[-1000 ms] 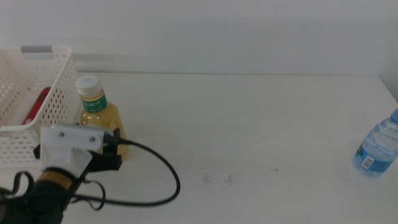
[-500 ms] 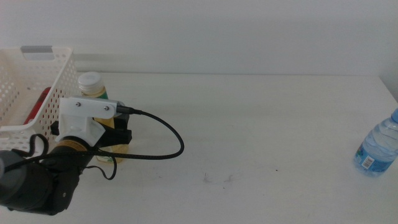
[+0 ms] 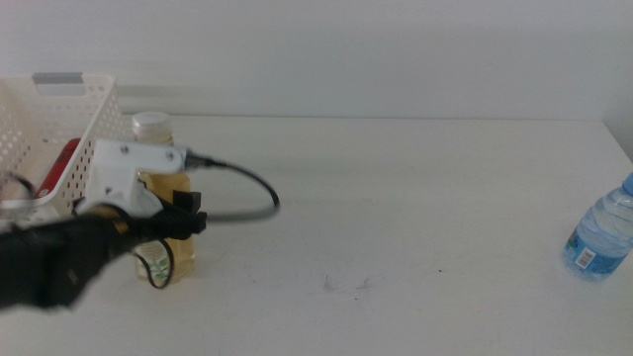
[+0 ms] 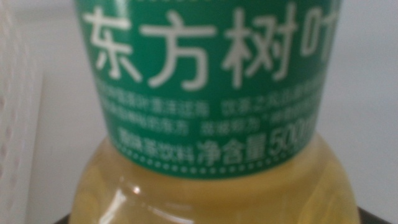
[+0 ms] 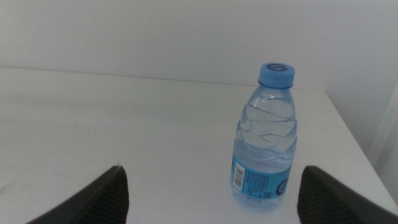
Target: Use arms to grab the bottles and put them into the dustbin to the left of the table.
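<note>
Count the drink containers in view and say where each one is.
3: the yellow-drink bottle at the left gripper beside the dustbin, the red can inside it, the water bottle at the table's right edge.

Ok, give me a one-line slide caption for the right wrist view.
Right gripper, jaws open, faces an upright clear water bottle with a blue cap on the white table.

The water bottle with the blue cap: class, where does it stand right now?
The water bottle stands upright at the table's right edge in the middle view, far from the basket, facing the right gripper's open jaws.
</note>
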`<state>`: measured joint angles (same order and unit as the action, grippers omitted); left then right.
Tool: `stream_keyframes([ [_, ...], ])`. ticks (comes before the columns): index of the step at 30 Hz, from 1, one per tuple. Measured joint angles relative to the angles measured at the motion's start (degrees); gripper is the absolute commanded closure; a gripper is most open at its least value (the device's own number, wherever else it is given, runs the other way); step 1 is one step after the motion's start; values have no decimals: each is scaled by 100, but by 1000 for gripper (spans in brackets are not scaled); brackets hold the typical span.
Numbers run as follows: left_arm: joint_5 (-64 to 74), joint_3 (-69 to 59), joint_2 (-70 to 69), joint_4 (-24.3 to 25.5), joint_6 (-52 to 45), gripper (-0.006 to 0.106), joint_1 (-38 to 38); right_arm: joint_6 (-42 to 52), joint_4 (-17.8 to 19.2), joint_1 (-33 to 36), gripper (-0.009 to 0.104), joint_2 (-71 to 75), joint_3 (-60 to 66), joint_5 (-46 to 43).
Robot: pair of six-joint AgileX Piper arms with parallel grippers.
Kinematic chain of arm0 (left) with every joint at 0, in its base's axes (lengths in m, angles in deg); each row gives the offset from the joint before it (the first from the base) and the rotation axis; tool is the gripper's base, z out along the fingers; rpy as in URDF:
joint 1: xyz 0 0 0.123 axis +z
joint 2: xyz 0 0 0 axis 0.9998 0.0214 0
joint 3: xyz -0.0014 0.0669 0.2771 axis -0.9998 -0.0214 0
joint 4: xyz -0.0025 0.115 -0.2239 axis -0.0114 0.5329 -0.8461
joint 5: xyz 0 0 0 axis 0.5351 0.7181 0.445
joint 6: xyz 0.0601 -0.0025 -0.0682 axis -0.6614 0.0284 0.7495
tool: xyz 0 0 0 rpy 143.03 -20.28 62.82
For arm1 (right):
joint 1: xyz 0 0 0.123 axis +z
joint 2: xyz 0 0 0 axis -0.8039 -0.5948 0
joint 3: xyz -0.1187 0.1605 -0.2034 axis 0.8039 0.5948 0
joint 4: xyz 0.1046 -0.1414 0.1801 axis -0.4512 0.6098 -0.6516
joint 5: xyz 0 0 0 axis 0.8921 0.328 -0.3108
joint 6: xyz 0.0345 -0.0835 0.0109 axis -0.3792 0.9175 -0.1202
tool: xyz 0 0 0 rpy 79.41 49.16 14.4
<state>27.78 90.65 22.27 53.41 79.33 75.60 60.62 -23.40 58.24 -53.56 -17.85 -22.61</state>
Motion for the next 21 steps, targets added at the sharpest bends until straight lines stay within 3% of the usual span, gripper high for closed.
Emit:
stream_keyframes([
  [5,3866,1565,-1032,256,70,102,129,0,0,0,7,0,0,0],
  [10,7036,3963,-617,269,-737,102,841,0,0,0,7,0,0,0],
  [16,8858,6133,366,258,-1639,102,1898,0,0,0,7,0,0,0],
  [21,9110,6844,1116,320,-1883,102,2485,0,0,0,7,0,0,0],
])
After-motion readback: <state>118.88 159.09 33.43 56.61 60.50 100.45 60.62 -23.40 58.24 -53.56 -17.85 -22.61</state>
